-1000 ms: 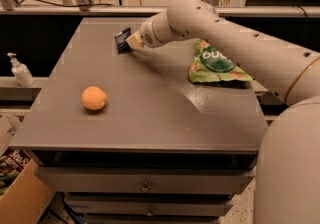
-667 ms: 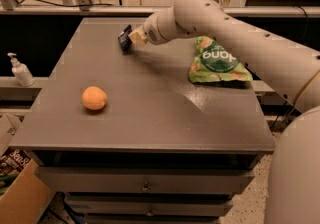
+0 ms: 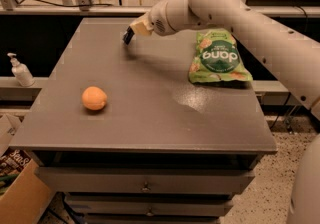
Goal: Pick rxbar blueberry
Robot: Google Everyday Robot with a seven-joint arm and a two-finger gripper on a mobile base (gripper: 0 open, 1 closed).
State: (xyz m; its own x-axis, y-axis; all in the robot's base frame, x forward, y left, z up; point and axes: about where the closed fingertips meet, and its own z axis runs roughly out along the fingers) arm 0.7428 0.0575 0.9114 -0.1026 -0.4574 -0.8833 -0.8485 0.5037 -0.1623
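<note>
The rxbar blueberry is a small dark wrapper at the tip of my gripper, over the far middle of the grey table. The gripper is shut on it and holds it a little above the tabletop, with a shadow beneath. The bar sticks out past the cream gripper body, seen nearly edge-on. My arm reaches in from the right.
A large green "dang" snack bag lies at the table's right side under my arm. A round orange fruit sits at the front left. A soap dispenser stands on a ledge left of the table. A cardboard box is at lower left.
The gripper has lifted slightly off the tabletop with the dark bar in it. The bag and the orange have not moved.
</note>
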